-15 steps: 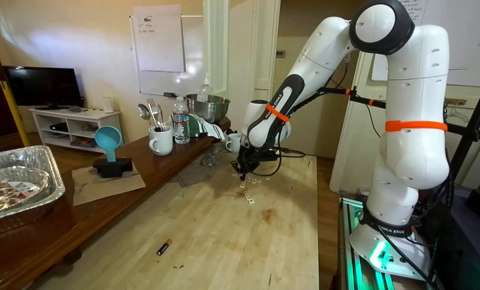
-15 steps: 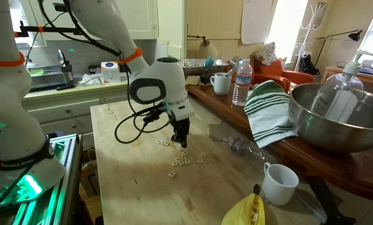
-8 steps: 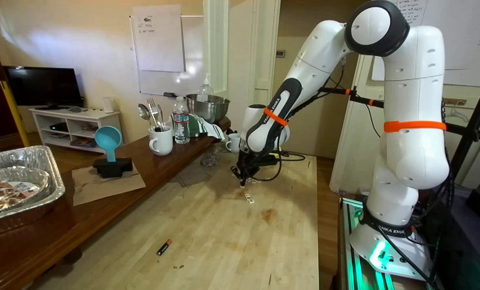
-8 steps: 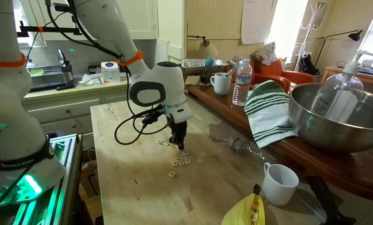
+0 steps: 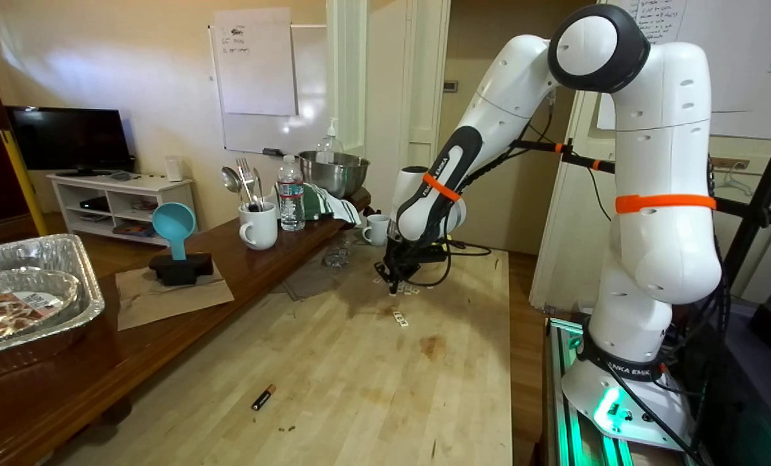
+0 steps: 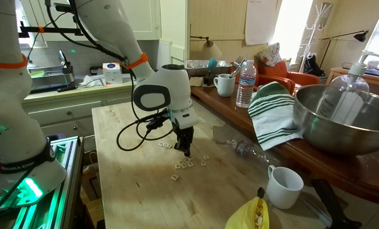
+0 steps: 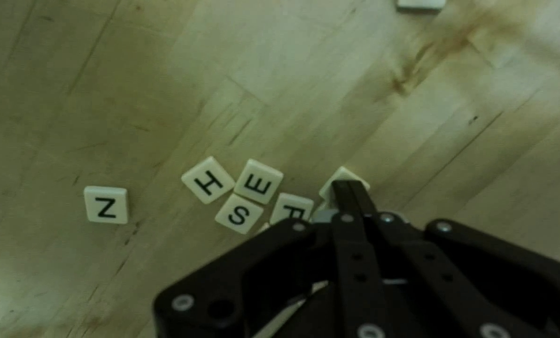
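My gripper [image 7: 350, 185] has its two fingertips together, pointing down over a cream letter tile [image 7: 342, 173] that they mostly cover. I cannot tell how hard they press on it. In both exterior views the fingertips [image 5: 393, 291] [image 6: 187, 154] are at the table surface beside a group of tiles. To the left in the wrist view lie an H tile [image 7: 208, 180], an E tile [image 7: 259, 181], an S tile [image 7: 239, 214] and a partly hidden tile [image 7: 291, 206]. An N tile [image 7: 106, 204] lies apart. Other tiles are hidden behind the gripper.
A short row of tiles [image 6: 165, 145] lies near the gripper. On the table are a battery [image 5: 263, 397], a bottle [image 6: 243, 148], a white mug [image 6: 284, 187] and a yellow pouch [image 6: 248, 214]. A raised brown counter [image 5: 230, 259] bears a water bottle [image 5: 291, 194] and metal bowl [image 6: 342, 133].
My gripper moved down onto the table, then slid toward the tile group. The tile at its fingertips appears to have slid along with it. A hand with a cup appears at an exterior view's edge.
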`<state>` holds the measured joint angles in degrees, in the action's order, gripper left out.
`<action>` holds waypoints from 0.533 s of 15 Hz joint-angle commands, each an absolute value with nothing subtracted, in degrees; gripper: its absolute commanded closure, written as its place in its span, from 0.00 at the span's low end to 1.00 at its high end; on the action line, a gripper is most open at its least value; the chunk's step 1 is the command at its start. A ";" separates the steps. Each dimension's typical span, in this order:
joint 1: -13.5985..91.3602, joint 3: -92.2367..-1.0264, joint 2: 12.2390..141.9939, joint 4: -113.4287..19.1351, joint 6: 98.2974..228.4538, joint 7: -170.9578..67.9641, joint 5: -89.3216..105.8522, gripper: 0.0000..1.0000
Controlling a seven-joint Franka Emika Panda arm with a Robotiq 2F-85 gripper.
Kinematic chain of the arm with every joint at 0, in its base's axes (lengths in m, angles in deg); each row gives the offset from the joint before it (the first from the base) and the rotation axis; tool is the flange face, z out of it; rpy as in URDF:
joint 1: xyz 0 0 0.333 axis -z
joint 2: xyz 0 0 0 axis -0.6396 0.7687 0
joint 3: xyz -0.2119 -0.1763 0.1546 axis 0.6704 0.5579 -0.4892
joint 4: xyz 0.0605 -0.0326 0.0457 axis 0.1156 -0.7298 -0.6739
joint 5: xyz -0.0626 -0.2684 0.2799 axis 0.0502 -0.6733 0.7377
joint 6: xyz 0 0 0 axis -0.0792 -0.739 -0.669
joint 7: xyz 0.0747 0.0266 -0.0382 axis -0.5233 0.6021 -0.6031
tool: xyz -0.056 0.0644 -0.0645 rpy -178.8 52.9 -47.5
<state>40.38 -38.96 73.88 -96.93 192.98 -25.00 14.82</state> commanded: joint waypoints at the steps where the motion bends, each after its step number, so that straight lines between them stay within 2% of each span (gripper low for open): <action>1: 39.97 -36.91 75.83 -95.41 192.28 -24.32 13.98 1.00; 8: 40.42 -38.05 72.06 -97.53 191.92 -26.84 15.79 1.00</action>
